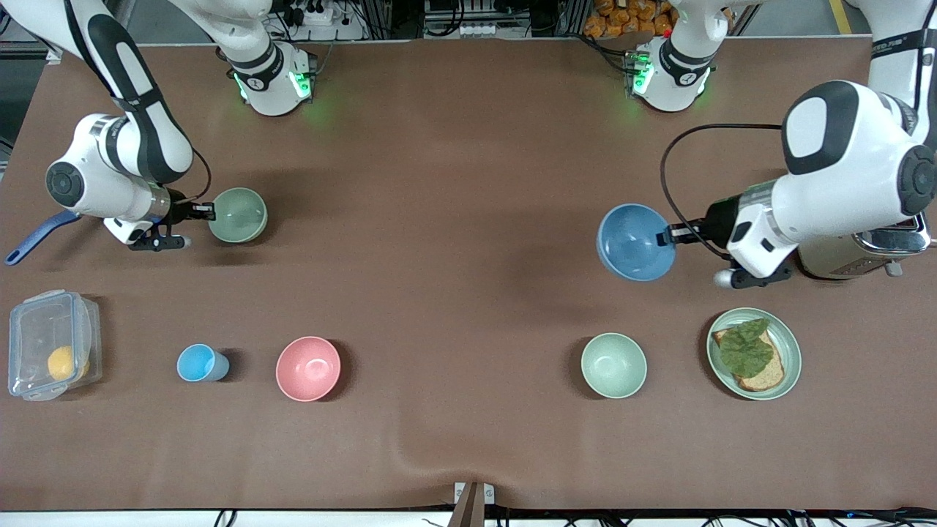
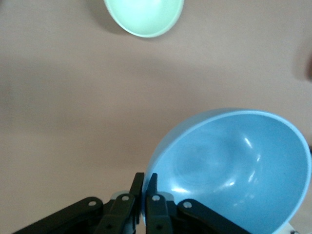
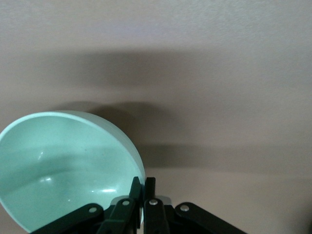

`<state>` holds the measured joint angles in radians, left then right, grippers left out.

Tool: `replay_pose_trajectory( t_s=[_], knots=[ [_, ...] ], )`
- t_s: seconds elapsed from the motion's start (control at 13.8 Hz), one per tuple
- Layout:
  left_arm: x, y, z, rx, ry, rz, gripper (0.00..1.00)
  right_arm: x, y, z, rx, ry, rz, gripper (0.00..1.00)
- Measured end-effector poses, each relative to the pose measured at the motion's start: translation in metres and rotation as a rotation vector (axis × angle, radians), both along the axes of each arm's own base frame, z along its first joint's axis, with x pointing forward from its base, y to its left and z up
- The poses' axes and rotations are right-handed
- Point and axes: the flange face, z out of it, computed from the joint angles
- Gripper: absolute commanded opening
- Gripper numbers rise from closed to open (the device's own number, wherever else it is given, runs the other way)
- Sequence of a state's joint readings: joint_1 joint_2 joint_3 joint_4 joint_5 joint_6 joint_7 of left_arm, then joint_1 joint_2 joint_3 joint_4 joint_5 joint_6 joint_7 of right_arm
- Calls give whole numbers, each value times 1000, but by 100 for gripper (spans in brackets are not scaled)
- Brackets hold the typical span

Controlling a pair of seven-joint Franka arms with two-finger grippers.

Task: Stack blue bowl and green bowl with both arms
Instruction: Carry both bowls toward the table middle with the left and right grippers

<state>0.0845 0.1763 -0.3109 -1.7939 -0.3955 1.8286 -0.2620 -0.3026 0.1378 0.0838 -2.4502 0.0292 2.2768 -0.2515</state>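
Note:
My left gripper [image 1: 667, 236] is shut on the rim of the blue bowl [image 1: 634, 242] and holds it tilted above the table at the left arm's end. In the left wrist view the fingers [image 2: 151, 183] pinch the blue bowl's [image 2: 234, 165] rim. My right gripper [image 1: 212, 212] is shut on the rim of a green bowl [image 1: 239, 214] and holds it above the table at the right arm's end. In the right wrist view the fingers [image 3: 149, 184] pinch that bowl's [image 3: 63, 161] rim. A second, alike green bowl [image 1: 613, 364] stands on the table nearer the front camera; it also shows in the left wrist view [image 2: 144, 15].
A pink bowl [image 1: 308, 368] and a light-blue cup [image 1: 199, 363] stand near the front. A clear box [image 1: 50, 354] holds a yellow fruit. A green plate [image 1: 787, 344] carries bread with lettuce. A metal toaster [image 1: 871, 256] stands by the left arm; a blue utensil handle [image 1: 33, 238] lies by the right arm.

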Motion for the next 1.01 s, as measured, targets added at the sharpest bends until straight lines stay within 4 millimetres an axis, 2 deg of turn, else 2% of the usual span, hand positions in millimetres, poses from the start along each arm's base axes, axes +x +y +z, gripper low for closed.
replay_pose_trajectory(
  t_s=[0.14,0.29,0.51,0.65,0.87,1.01],
  knots=[
    [-9,-30,3,-7,2,-41,0,7,22,21,42,-8,-42,0],
    [-15,-48,3,-9,2,-64,0,17,57,55,35,-20,-100,0],
    [-20,-65,2,-5,-1,-55,0,19,136,94,-22,-46,-184,0],
    [-23,-73,1,-1,2,-50,0,14,197,106,-57,-61,-229,0],
    [-23,-73,1,0,4,-46,0,8,284,125,-87,-104,-343,0],
    [-23,-72,-1,8,12,-32,0,0,326,125,-89,-132,-396,0]
  ],
)
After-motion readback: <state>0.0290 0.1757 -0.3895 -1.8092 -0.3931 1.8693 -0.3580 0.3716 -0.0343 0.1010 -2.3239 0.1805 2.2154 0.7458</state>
